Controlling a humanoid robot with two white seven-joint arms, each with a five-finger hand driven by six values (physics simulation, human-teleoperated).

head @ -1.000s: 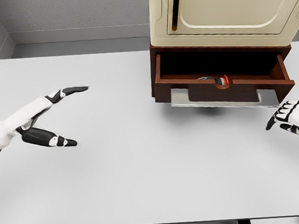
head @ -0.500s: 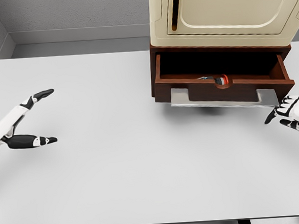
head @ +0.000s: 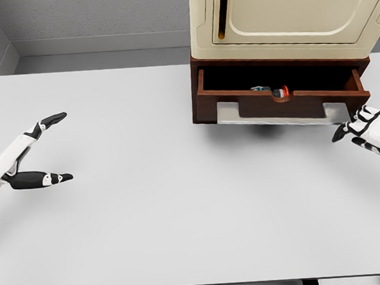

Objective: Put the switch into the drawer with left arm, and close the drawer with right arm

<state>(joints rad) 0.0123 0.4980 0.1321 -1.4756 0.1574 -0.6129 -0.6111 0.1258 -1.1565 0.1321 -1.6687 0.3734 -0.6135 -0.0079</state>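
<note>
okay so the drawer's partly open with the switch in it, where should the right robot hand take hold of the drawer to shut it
Best not gripped but pushed: press the flat brown front panel of the drawer, coming from the table side toward the cabinet. The panel faces outward, broad and upright, with the right robot hand already beside its right end. Avoid the notch at mid-top, where the switch shows.

Wide bare table [head: 148,203] lies between my hands — nothing blocks a pass there. The drawer [head: 281,101] front juts out, right beside my right hand [head: 363,132].
</note>
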